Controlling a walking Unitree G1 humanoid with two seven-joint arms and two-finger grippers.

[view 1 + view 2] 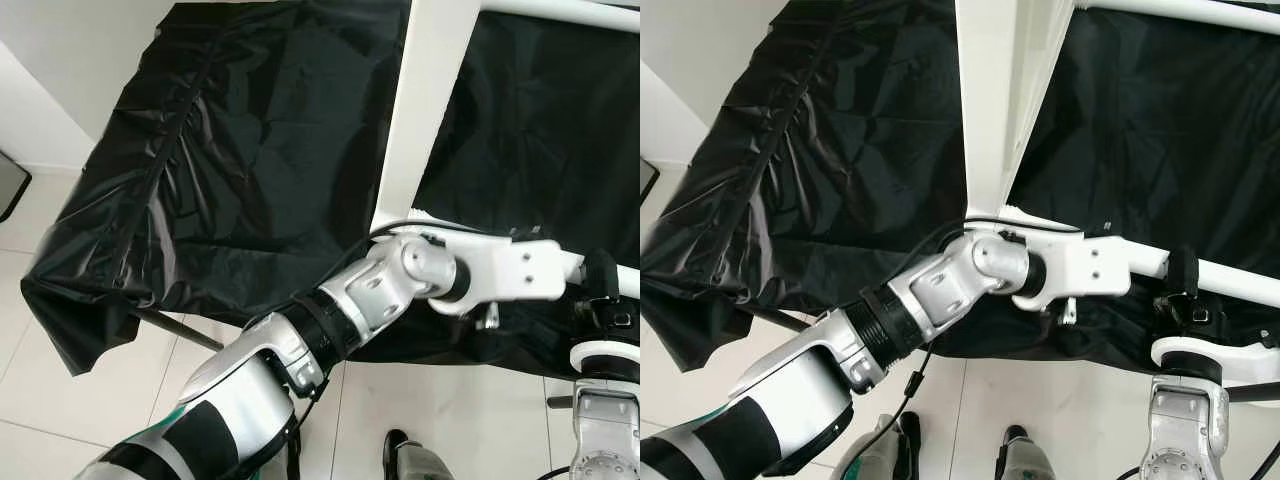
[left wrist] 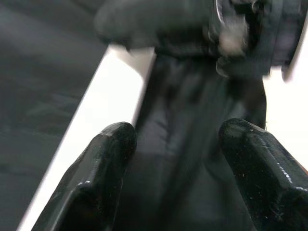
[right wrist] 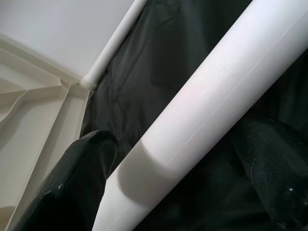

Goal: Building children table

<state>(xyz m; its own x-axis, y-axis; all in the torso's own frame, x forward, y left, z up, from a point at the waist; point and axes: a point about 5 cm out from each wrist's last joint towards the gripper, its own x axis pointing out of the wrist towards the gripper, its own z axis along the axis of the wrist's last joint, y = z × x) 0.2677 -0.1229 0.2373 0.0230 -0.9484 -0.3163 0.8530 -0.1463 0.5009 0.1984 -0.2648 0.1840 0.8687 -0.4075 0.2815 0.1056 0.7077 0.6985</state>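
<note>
A white plastic children's table (image 1: 425, 110) lies tipped on a surface draped in black cloth (image 1: 230, 170), its broad white panel rising toward the top of the head views. One round white table leg (image 1: 1230, 278) runs sideways at the right. My right gripper (image 1: 600, 290) sits on this leg. In the right wrist view the leg (image 3: 207, 106) passes between both black fingers (image 3: 82, 187), one pressed to it. My left arm (image 1: 510, 270) reaches across toward the same leg. The left gripper (image 2: 175, 144) stands open over black cloth and a white edge (image 2: 110, 91).
The black cloth hangs over the front edge of the surface, with a dark metal bar (image 1: 180, 330) showing beneath it. Pale floor tiles (image 1: 60, 400) lie at the lower left. My own feet (image 1: 1015, 455) are just below the cloth's edge.
</note>
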